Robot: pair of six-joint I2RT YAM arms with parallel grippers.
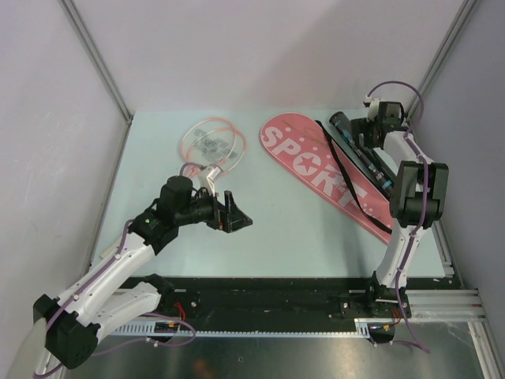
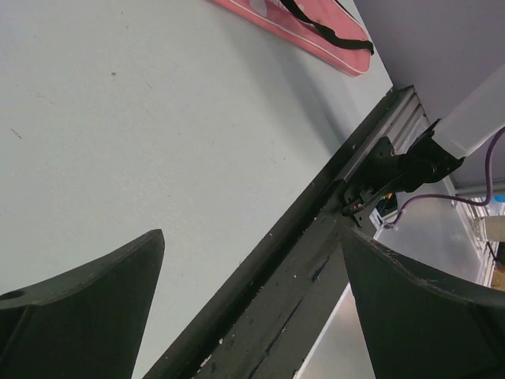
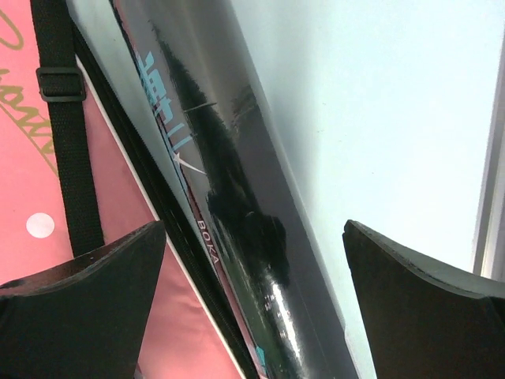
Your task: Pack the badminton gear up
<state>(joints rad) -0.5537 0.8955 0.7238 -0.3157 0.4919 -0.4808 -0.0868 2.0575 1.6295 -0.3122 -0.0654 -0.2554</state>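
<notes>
Evidently nothing is packed: the racket (image 1: 211, 146) lies bare near the table's (image 1: 292, 237) far edge, the tube (image 1: 364, 154) rests beside the flat cover (image 1: 316, 162), and the left gripper (image 2: 252, 233) and right gripper (image 3: 254, 229) both gape, holding nothing.

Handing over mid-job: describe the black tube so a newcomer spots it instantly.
Find the pink SPORT cover on the table's right half. The tube lies along its right edge. It is round, glossy black with blue lettering, unlike the flat cover and its thin strap.

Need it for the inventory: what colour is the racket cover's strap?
Black strap on the pink cover; clearest in right wrist view.
</notes>
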